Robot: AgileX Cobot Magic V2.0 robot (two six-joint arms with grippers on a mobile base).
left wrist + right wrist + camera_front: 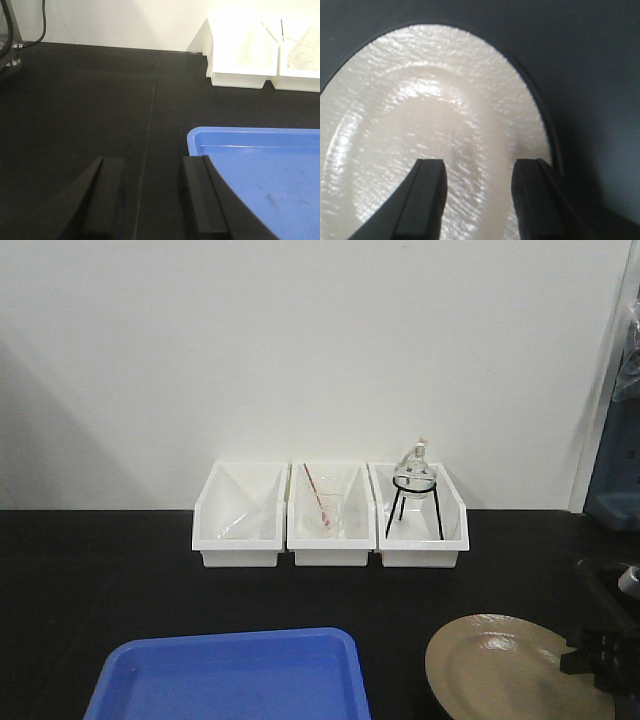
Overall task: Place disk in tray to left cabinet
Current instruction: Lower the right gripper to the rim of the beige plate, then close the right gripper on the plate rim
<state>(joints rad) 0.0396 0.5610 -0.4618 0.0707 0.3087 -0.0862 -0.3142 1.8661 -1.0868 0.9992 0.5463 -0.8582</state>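
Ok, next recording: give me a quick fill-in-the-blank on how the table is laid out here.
1. In the front view the disk lies to the ___ of the tray on the black table.
2. Against the wall stand ___ white bins.
3. The glass flask on its stand sits in the ___ bin.
4. The right gripper, over the disk, has its fingers ___, not shut.
Missing words: right; three; rightmost; open.

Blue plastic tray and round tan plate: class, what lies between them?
Only bare black tabletop separates the blue plastic tray from the round tan plate; the front-facing view shows it.
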